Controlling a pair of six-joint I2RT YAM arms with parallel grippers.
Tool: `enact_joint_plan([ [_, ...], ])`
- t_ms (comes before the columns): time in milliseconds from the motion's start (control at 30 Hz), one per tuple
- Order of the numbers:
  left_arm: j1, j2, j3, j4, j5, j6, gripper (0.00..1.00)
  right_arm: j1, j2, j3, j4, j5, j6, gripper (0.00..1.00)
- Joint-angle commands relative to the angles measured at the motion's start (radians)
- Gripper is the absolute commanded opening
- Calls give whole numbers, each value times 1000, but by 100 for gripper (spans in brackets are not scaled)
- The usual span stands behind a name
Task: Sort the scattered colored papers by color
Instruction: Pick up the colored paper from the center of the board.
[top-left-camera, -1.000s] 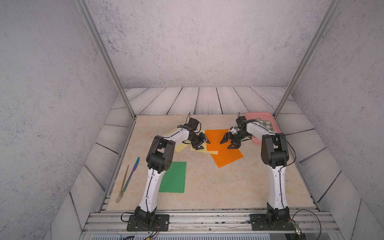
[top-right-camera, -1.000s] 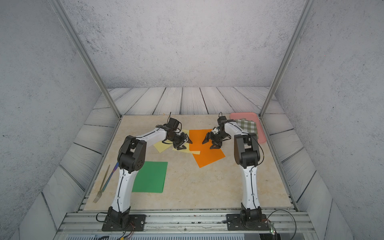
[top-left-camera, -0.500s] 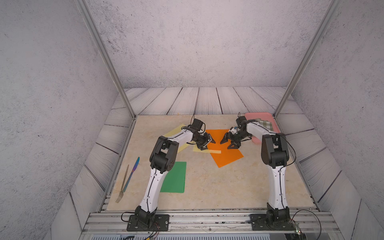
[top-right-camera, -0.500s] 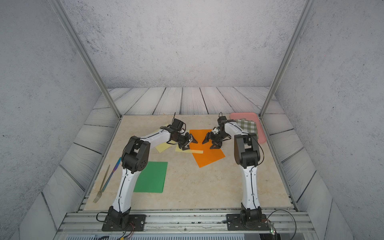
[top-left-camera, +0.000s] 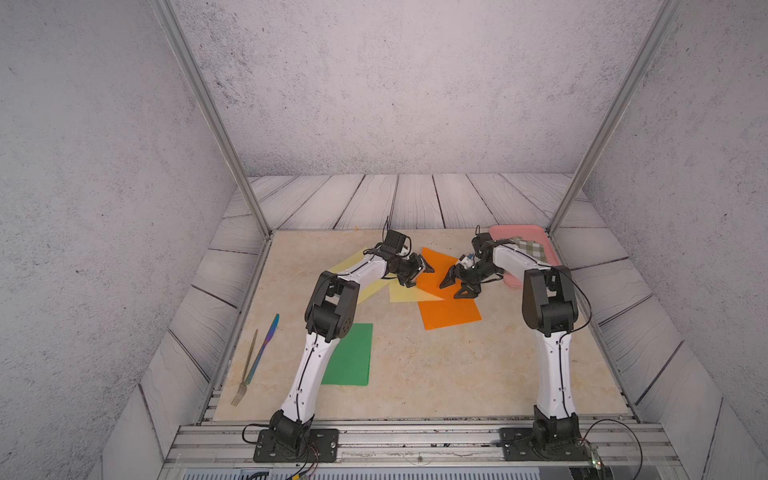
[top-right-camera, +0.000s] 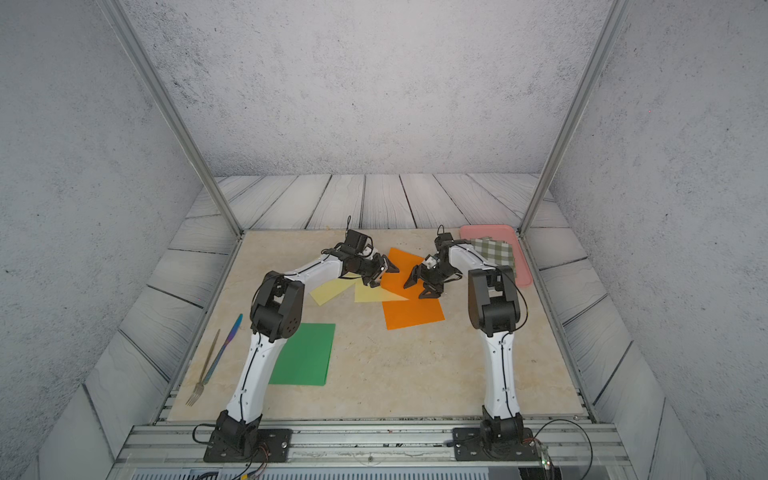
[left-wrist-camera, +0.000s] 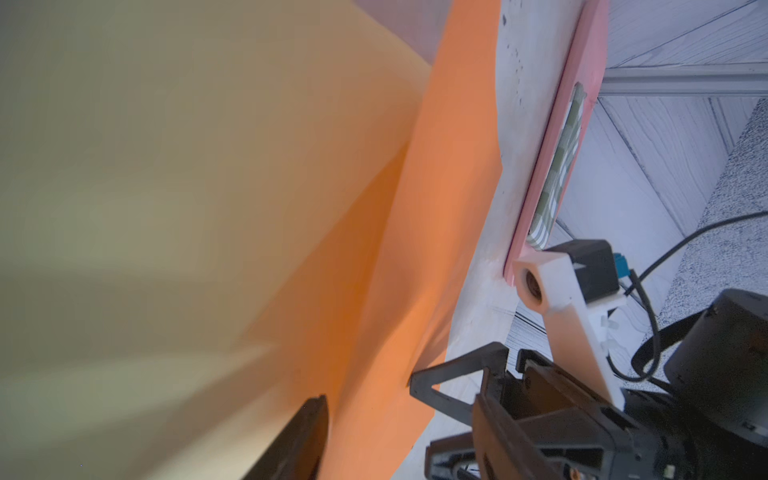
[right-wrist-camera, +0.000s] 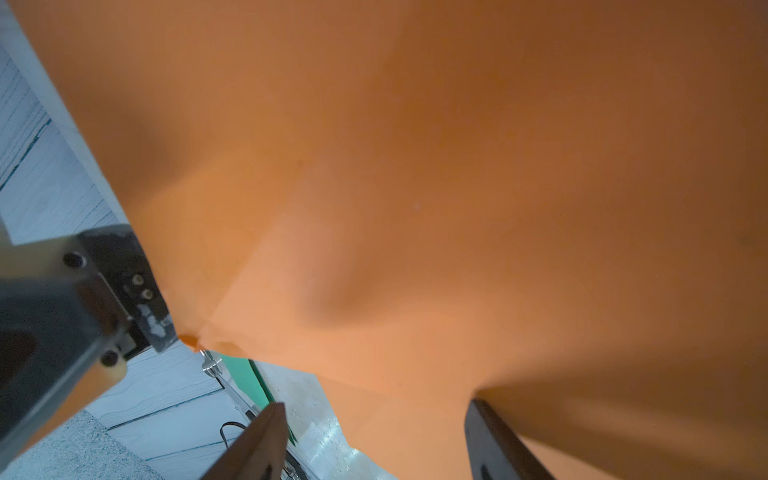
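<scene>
Colored papers (top-left-camera: 451, 316): centre and left of table (top-left-camera: 457, 374), not sorted yet. Upper orange sheet (top-left-camera: 440, 259) lies skewed across the lower orange sheet (top-right-camera: 413, 313). One pale yellow sheet (top-left-camera: 409, 294) pokes a corner into that overlap, layer order unclear. Second pale yellow sheet (top-left-camera: 351, 261) and green sheet (top-left-camera: 351, 357) are partly hidden by the left arm; only one green visible.

Left gripper (top-left-camera: 419, 275) sits at the upper orange's edge, jaws apart, no grip that I can see. Right gripper (top-left-camera: 456, 287) is low over the orange pair, jaws wide, sheet edge between them in the right wrist view.

My read: squaring up the oranges. Pinch one layer only, near a corner, slide it flat, don't drag the yellow along. The grippers are near each other, so collision risk.

Pink tray (top-left-camera: 528, 230) with checked cloth (top-left-camera: 532, 249) is just beside the right arm. Fork (top-left-camera: 245, 374) and knife (top-left-camera: 264, 349) are well clear at the left edge.
</scene>
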Motion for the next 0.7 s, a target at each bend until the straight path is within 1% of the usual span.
enact_joint_plan([
  [0,23,57,59,-26,23,22,60,16,81,-51,-61,66,-13,71],
  [67,28,75,102,-61,28,59,60,16,82,-49,-64,70,-16,72],
  [167,42,124,182,-108,67,99,60,17,89,-43,-71,73,-18,71],
  [267,58,168,248,-111,134,119,61,17,91,-43,-77,77,-24,71],
  [367,61,224,305,-84,212,110,60,16,95,-46,-81,81,-29,71],
  [500,61,231,283,-43,241,109,58,16,104,-37,-101,88,-45,71],
  [667,60,240,340,-118,253,187,57,18,112,-29,-132,104,-67,71],
])
